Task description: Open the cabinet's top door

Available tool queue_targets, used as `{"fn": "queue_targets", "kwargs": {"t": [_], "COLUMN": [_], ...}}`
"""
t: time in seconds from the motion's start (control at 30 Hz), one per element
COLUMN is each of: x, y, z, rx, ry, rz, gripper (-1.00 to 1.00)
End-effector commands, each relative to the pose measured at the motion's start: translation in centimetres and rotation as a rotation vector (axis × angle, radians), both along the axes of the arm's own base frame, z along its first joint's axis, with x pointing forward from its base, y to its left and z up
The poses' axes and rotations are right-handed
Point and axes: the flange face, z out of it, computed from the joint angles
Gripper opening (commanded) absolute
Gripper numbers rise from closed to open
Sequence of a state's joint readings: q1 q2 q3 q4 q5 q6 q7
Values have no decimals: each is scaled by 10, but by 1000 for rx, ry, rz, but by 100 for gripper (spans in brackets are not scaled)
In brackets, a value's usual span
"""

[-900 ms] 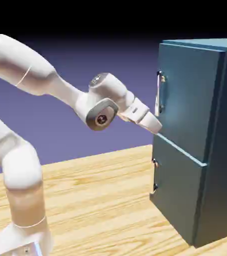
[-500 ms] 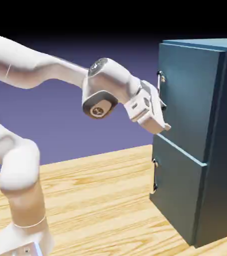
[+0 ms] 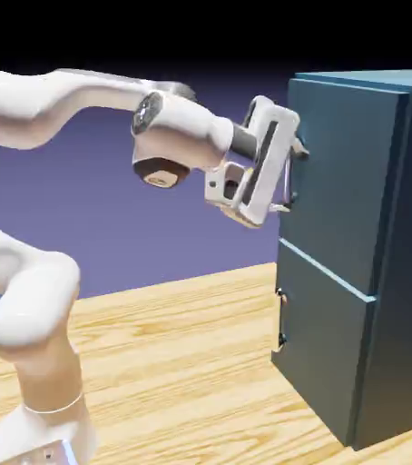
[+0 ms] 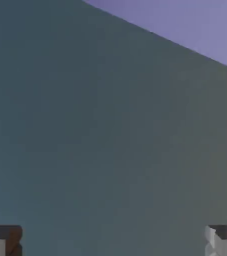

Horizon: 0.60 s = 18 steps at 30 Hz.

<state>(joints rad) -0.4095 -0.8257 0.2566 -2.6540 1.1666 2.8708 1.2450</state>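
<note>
Reaching toward the closed top door (image 3: pixel 337 182) of the cabinet (image 3: pixel 400 272), the gripper (image 3: pixel 287 177) spreads fully, empty, beside the vertical handle (image 3: pixel 291 173); grasping and pulling remain.

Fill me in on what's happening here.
A white robot arm on a wooden table has brought its open two-finger gripper up to the vertical silver bar handle of the tall teal-blue cabinet's larger top door. The hand view shows widely parted fingertips with only blue panel between them. Nothing is gripped and the door is shut.
</note>
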Motion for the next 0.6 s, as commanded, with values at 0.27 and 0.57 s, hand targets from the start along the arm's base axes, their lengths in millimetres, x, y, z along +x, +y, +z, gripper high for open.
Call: {"fn": "queue_targets", "kwargs": {"t": [0.27,0.57], "x": [-9,-7], "y": [22,60], "z": [6,-16], "rx": [431,857], "ry": [-145,-236], "rz": [-139,-234], "gripper": [0,0]}}
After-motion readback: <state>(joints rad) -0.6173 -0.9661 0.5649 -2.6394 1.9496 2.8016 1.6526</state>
